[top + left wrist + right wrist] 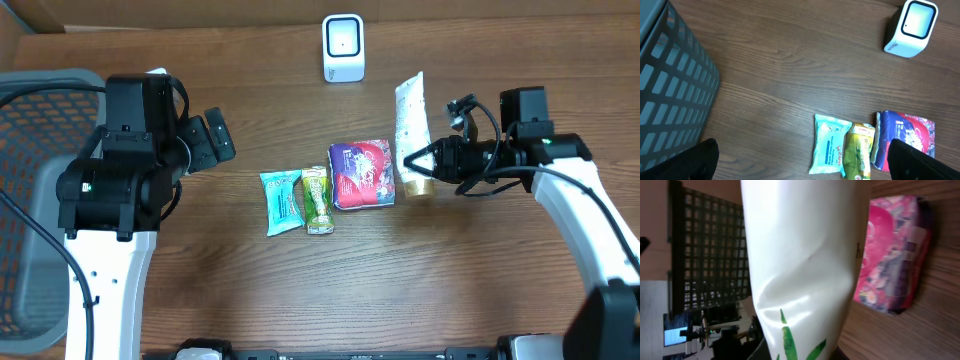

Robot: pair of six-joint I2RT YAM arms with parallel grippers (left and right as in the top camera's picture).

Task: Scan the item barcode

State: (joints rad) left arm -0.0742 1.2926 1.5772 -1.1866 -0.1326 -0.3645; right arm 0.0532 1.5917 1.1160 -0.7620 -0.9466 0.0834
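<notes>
**Task item.** The white plastic squeeze tube (pixel 411 112) is over the right side of the table, right of centre. Its long axis runs far to near, and its tan cap (pixel 419 187) is at the near end. The right wrist view shows a smooth, glossy white wall with green leaf print (pixel 787 342) and a shallow dent across the body. No barcode is visible in any view. The tube is lifted clear of the table.

**Right gripper.** The right gripper (pixel 414 160) reaches in from the right and is clamped across the tube just above the cap.

**Adjacent items.**
- The pink and purple square soft pack (pixel 362 173) lies just left of the tube's cap end.
- The narrow green packet (pixel 318 199) lies to the left of the soft pack.
- The teal packet (pixel 282 202) lies to the left of the green packet.

These three items form a row at the table centre.

**Scanner.** The white box-shaped scanner with a rounded window (pixel 343 47) stands at the far centre of the wooden table (pixel 250 290). It is well apart from the tube.

**Container.** The grey mesh basket (pixel 40 200) sits at the left edge. The left arm partly hides its interior, and the contents cannot be determined.

**Left gripper.** The left gripper (pixel 213 140) is held over the table between the basket and the row of items. Its fingers are spread wide and grip nothing.
</notes>
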